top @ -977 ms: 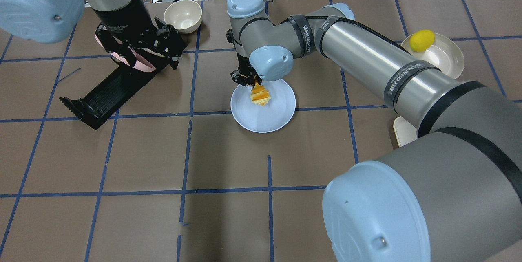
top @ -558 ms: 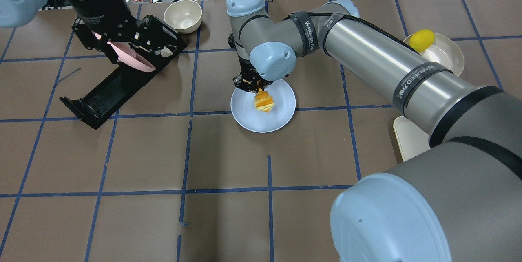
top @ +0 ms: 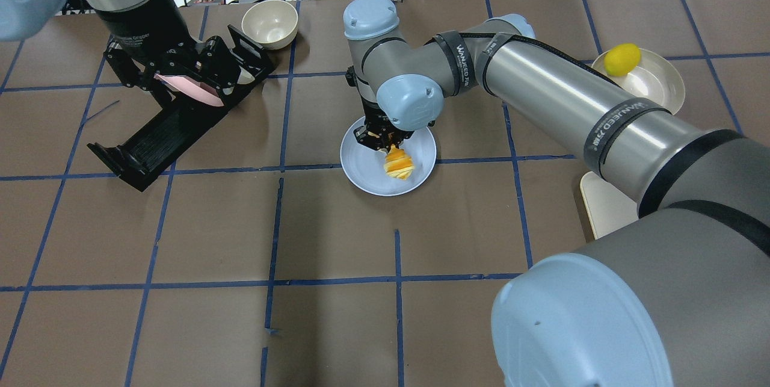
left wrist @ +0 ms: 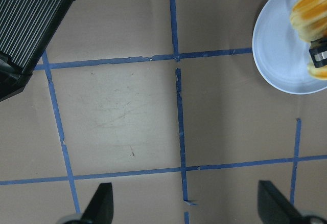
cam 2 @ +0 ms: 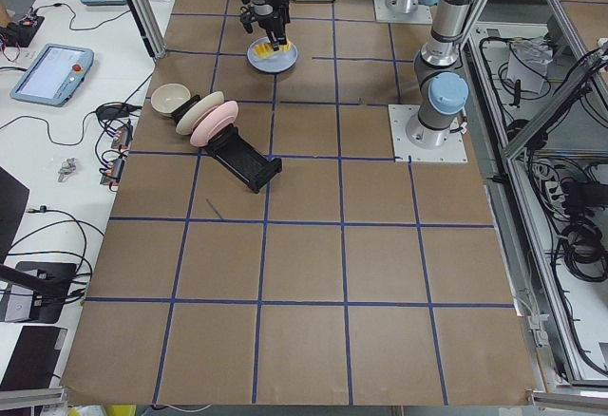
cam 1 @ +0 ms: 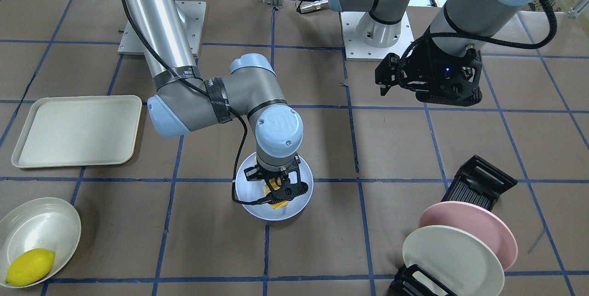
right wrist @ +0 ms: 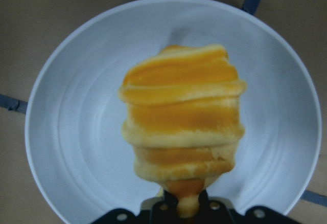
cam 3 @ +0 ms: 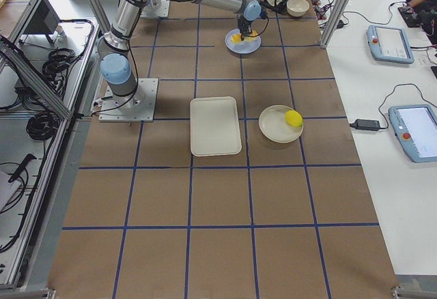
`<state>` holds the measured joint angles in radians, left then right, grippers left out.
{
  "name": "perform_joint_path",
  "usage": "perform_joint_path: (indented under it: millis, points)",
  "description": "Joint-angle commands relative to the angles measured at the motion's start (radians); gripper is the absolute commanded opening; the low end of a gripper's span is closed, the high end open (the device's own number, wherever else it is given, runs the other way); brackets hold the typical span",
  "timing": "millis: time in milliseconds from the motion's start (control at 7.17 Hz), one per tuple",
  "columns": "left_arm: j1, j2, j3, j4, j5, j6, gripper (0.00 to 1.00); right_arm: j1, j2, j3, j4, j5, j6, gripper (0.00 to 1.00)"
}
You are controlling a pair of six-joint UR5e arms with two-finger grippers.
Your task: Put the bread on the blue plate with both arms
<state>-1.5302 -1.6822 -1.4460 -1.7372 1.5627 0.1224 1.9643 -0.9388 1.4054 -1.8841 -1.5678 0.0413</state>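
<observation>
The table (top: 210,224) is surfaced in brown sheeting and gridded with blue tape. Recorded directly on it: a blue plate (top: 364,165) near the centre; a black rack (top: 150,137) and a cream bowl (top: 269,24) towards the robot's left; a cream tray (cam 1: 76,130) and a shallow cream dish (cam 1: 37,222) towards its right.

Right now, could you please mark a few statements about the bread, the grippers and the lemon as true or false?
1. The right gripper is shut on one end of the bread. True.
2. The bread is over the pink plate. False: it is over the blue plate.
3. The left gripper is open and holds nothing. True.
4. The lemon lies on the tray. False: it lies in a cream dish.
</observation>
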Motion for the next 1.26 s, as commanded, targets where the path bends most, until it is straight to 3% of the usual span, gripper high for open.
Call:
perform_joint_path:
  millis: [0,419,837,977,1116]
  points:
    - [0.001,-0.013,0.018,-0.005,0.003,0.005,1.00,0.005,0.002,0.001,-0.004,-0.050,-0.050,0.99]
    - [-0.010,0.002,0.013,-0.004,-0.006,-0.012,1.00,0.004,0.000,0.001,-0.001,-0.052,-0.058,1.00]
    - [-0.031,0.001,0.016,0.008,0.002,-0.009,1.00,-0.077,-0.063,-0.110,0.023,-0.054,-0.061,1.00]
    - [-0.031,0.002,0.016,0.008,0.008,-0.009,1.00,-0.153,-0.087,-0.174,0.204,-0.041,-0.057,1.00]
    - [-0.031,0.002,0.016,0.008,0.010,-0.009,1.00,-0.232,-0.097,-0.236,0.291,-0.031,-0.049,1.00]
